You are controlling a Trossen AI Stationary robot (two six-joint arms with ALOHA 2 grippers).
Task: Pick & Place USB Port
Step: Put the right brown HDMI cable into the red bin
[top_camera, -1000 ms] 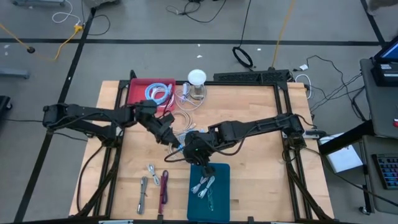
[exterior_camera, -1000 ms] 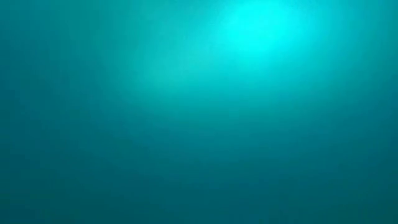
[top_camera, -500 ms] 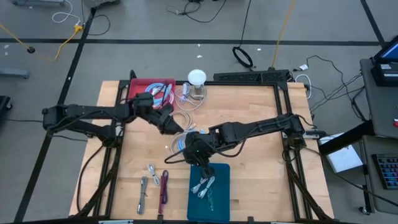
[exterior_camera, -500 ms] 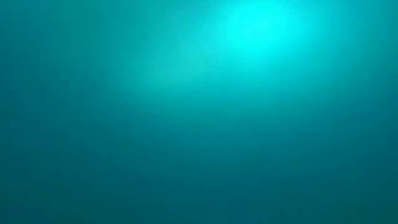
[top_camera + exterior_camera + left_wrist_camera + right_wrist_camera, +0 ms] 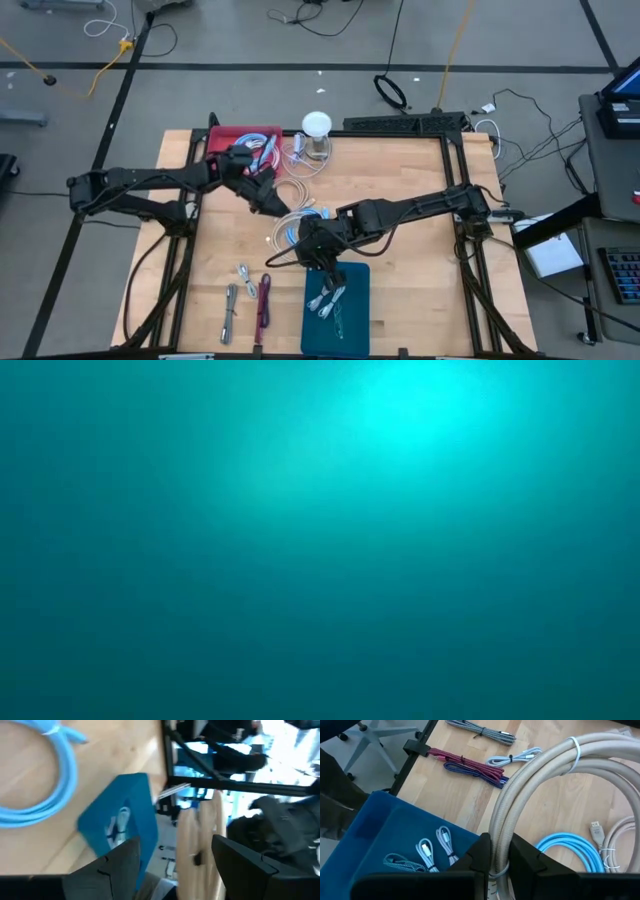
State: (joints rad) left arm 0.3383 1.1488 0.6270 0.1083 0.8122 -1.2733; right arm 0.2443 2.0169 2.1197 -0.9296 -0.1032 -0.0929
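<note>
A thick beige cable coil [image 5: 540, 775] rises from between the fingers of my right gripper [image 5: 497, 852], which is shut on it. In the high view that gripper [image 5: 318, 250] is at the far edge of the blue tray [image 5: 345, 325], which holds a few small bundled cables [image 5: 427, 851]. A light blue cable coil [image 5: 567, 847] lies on the wood beside it. My left gripper [image 5: 272, 203] hovers between the red tray [image 5: 222, 150] and the right gripper. It is open [image 5: 175, 865] and touches nothing that I can see. My right gripper pinches the beige coil's bundled strands [image 5: 497, 837] between its two fingers [image 5: 477, 855], which lie across the strands. The coil arcs away from the fingers over the table. I cannot see whether its far part rests on the wood.
Grey braided [image 5: 230, 300], red-and-purple [image 5: 264, 300] and white [image 5: 243, 272] cable bundles lie near the table's near-left edge. The red tray holds a blue cable [image 5: 252, 150]. A white round object [image 5: 316, 125] and loose cables [image 5: 298, 160] sit at the far edge. The low view shows only teal.
My left gripper has drawn away from the right gripper, moving toward the table's far-left and the red tray. The right gripper has stayed shut on the beige coil and has shifted slightly toward the blue tray.
</note>
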